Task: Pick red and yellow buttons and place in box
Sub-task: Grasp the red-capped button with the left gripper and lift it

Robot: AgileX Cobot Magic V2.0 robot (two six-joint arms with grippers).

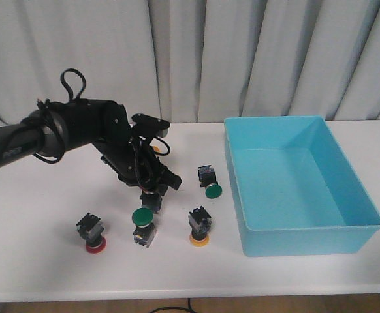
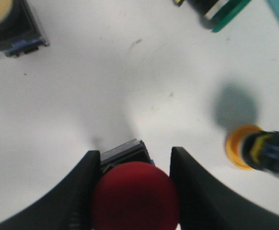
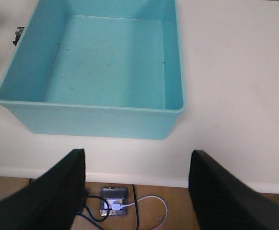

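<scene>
Nearest the table's front edge, a red button (image 1: 93, 236) stands upside down at the left, a green button (image 1: 142, 223) stands beside it, and a yellow button (image 1: 200, 229) sits just short of the box (image 1: 347, 225), whose front wall rises to its right. The box, turquoise and tall-walled, holds nothing that shows in the right wrist view. That view also shows the right gripper (image 3: 137, 191) spread wide with nothing between its fingers, hanging past the table edge on the near side of the box. Farther back, the left gripper (image 1: 155, 195) is closed on a second red button (image 2: 135, 200), the cap filling the gap between its fingers (image 2: 79, 191); whether the button rests on the table or is raised is hard to tell. Beyond it, another green button (image 1: 210, 182) lies beside the box's left wall, and something yellowish shows behind the left arm, mostly hidden.
</scene>
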